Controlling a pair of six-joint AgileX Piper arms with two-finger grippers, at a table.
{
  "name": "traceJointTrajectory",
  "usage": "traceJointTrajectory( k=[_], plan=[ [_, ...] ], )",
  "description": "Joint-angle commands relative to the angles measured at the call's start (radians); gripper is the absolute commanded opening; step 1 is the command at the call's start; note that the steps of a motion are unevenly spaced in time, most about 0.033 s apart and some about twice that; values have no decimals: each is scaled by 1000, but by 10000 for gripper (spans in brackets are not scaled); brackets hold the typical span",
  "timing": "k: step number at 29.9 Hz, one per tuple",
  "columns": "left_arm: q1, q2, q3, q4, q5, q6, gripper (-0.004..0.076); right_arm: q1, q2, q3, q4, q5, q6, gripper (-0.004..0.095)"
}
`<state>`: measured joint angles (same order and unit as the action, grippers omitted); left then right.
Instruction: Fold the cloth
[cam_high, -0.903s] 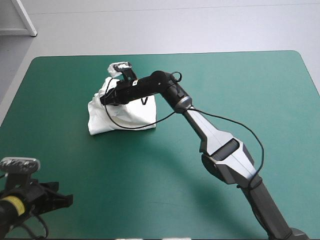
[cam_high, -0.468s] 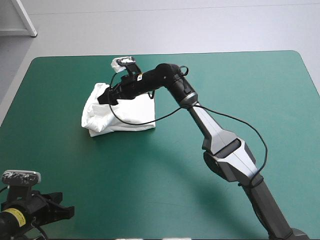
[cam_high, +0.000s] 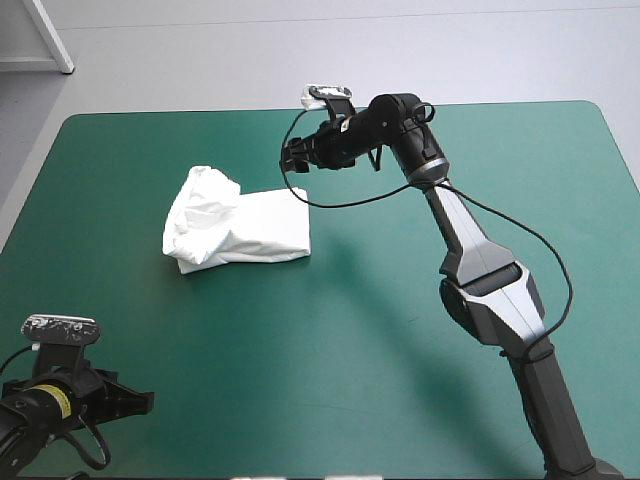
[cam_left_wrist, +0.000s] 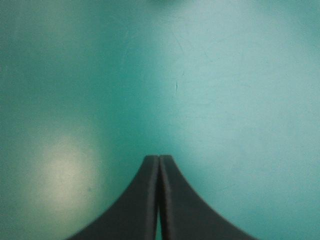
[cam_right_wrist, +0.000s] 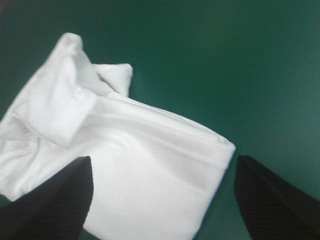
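The teal-green cover (cam_high: 330, 350) bears the T-shirt (cam_high: 240, 228), a white folded bundle lying left of the table's middle, its left end puffed and rumpled, its right end flat. The right gripper (cam_high: 292, 158) hangs over the cover just beyond the bundle's far right corner, its black fingers (cam_right_wrist: 55, 210) spread wide, holding nothing and touching nothing. Its wrist view shows the T-shirt below, between and ahead of the two fingers. The left gripper (cam_high: 135, 402) is by the table's near left corner, well apart from the T-shirt, pressed together over bare cover.
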<state>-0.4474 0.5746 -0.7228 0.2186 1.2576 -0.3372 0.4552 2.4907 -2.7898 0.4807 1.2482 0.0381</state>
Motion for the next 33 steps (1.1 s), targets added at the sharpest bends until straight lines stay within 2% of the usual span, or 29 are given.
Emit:
traceJointTrajectory(
  k=[1,8,13,15,17,23,28,33],
  plan=[
    [-2,11,-22,42,29,-7,-8,-9,-79,86,39,0,-10,713],
    [-2,11,-22,46,20,-7,-8,-5,-42,236,59,-4,-38,713],
    [-2,11,-22,48,20,-7,-8,8,-2,244,143,-17,-81,697],
    [-2,11,-22,48,20,-7,-8,20,7,244,153,-25,-83,638],
    [-2,11,-22,48,20,-9,-8,37,11,244,151,-29,-103,523],
    [-2,11,-22,48,-2,-11,-8,55,13,244,137,-38,-168,7],
    [-2,11,-22,32,-50,-11,-8,12,7,180,106,-31,-172,-15],
    [-2,11,-22,-4,-97,3,-8,-85,7,58,29,-4,-117,-15]
  ],
)
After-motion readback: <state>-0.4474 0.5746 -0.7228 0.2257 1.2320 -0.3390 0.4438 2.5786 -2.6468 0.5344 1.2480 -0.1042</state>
